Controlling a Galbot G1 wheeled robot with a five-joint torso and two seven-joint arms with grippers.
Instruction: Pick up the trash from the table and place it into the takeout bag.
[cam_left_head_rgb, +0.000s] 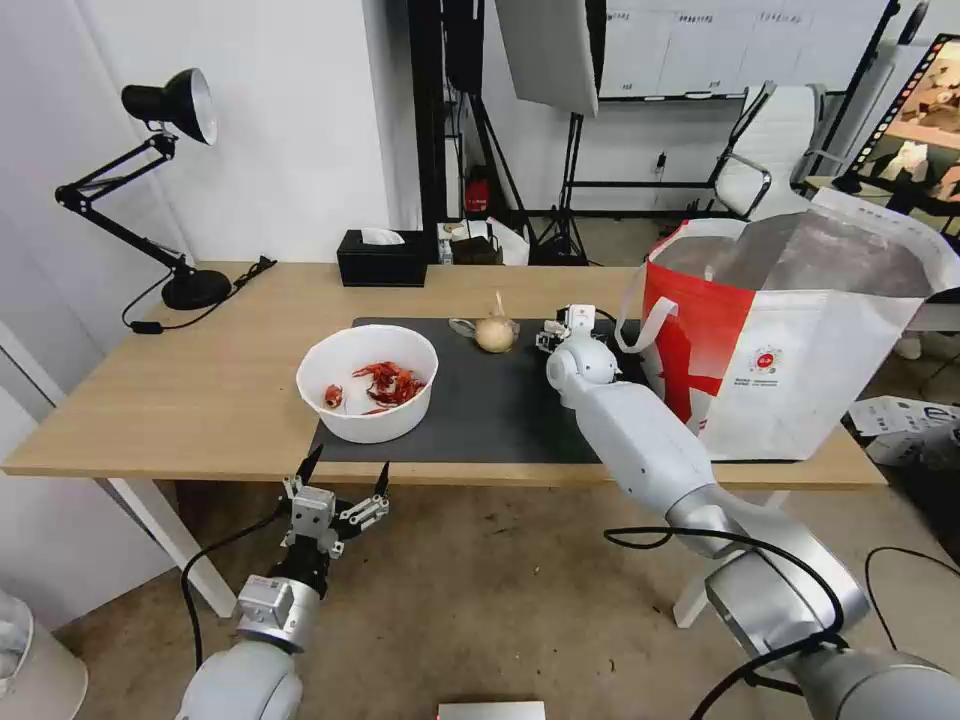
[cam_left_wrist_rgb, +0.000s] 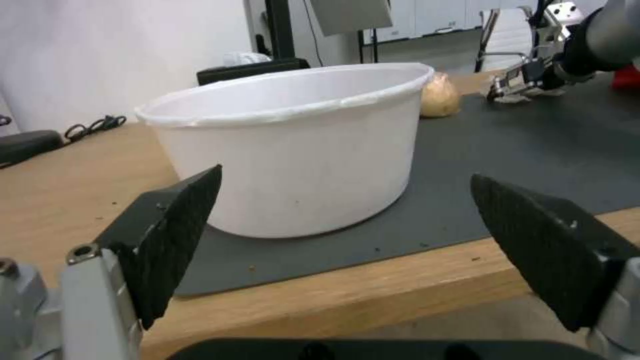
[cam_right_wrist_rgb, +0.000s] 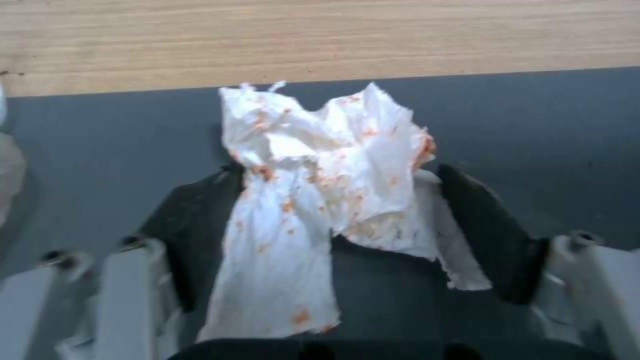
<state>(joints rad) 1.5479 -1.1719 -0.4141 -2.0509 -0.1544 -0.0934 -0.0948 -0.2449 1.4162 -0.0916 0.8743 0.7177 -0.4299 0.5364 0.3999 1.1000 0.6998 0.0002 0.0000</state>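
Light wood tabletop (cam_left_head_rgb: 180, 390) with a dark grey mat (cam_left_head_rgb: 500, 400) spans the middle of the head view, studio clutter behind. Nearest us, at lower left, our left gripper (cam_left_head_rgb: 345, 470) hangs just off the table's front edge, jaws wide apart and empty, facing the white bowl (cam_left_head_rgb: 368, 383) of red shells. Past centre, our right gripper (cam_right_wrist_rgb: 333, 220) sits low over the mat with its jaws either side of the crumpled tissue (cam_right_wrist_rgb: 327, 200); they are still wide open and only starting to close, not yet clamped on the paper.

We judge the risk to be a thin pinch: the loose, stained tissue could tear or slip out on lifting. In the right wrist view its long axis runs from the lower frame up toward the wood. Beyond, the tan bundle (cam_left_head_rgb: 495, 333) stands upright, and the takeout bag (cam_left_head_rgb: 800, 350) gapes at right.
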